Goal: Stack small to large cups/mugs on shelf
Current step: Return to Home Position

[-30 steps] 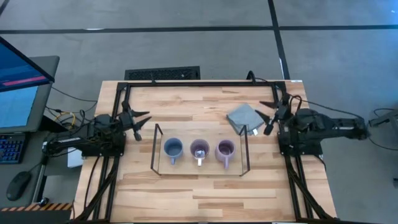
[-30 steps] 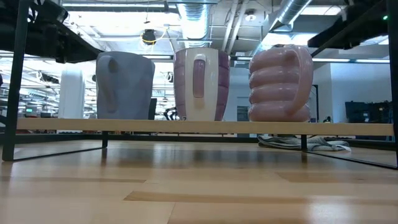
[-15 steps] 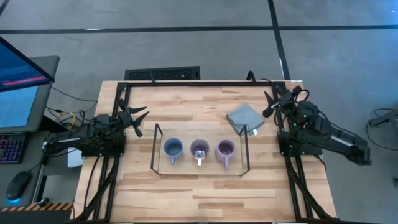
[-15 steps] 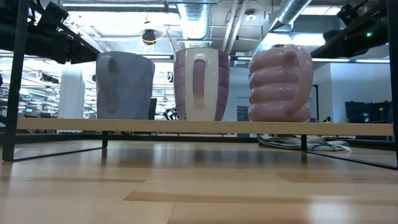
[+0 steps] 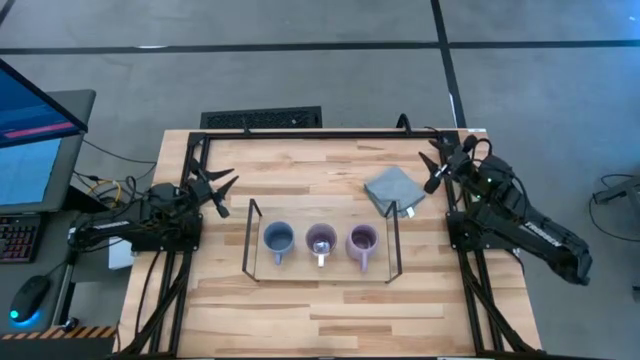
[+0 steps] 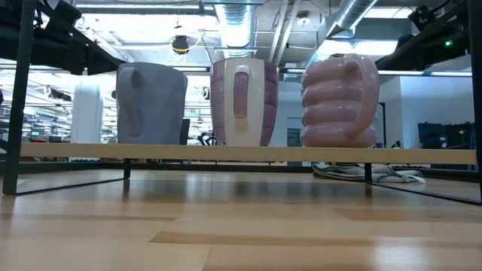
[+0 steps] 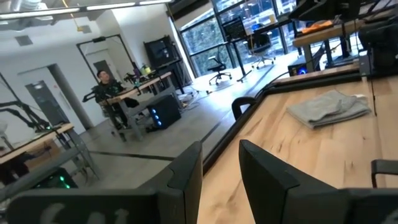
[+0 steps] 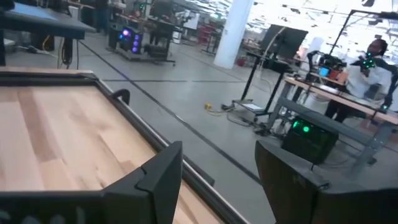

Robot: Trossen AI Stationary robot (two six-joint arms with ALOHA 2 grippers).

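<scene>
Three mugs stand upright in a row on the shelf's wood board (image 6: 241, 153): a blue-grey one (image 5: 277, 240) (image 6: 151, 104), a lavender one (image 5: 321, 241) (image 6: 242, 102) and a ribbed purple one (image 5: 361, 241) (image 6: 339, 102). Their handles point to the table's near edge. My left gripper (image 5: 222, 188) (image 7: 221, 168) is open and empty at the table's left edge, left of the shelf. My right gripper (image 5: 437, 165) (image 8: 217, 168) is open and empty at the far right, beyond the shelf's right end.
A folded grey cloth (image 5: 393, 191) (image 7: 326, 107) lies on the table behind the shelf's right end, close to my right gripper. The black metal frame (image 5: 330, 133) runs round the table. Thin black wire end frames (image 5: 248, 240) stand at both ends of the shelf.
My right gripper has swung toward the table's far edge, as its arm turned so that its rear now points to the near right. It stays open. The mugs and the cloth have not moved.
</scene>
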